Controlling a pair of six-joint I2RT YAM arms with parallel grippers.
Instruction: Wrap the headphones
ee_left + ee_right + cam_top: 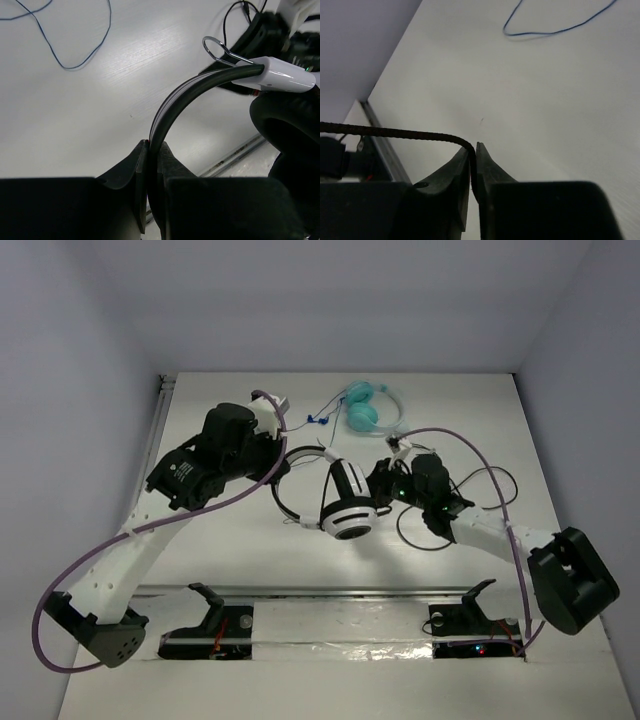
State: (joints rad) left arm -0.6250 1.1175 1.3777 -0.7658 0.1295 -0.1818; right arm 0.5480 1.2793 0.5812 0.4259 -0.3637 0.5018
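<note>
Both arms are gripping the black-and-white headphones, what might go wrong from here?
The thin cable runs down between the right jaws and may slip out. The left jaws pinch only the narrow headband, so the headphones may swivel. The blue cord of the teal headphones lies close and might snag.

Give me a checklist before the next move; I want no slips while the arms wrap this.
1. Hold of left fingers on headband: ok, clamped.
2. Pinch of right fingers on cable: ok.
3. Gap to teal headphones: ok, well apart.
4. Slack free of snags: cannot tell; loops lie beside the right arm.
5. Turns on headband: not ok, none visible.
</note>
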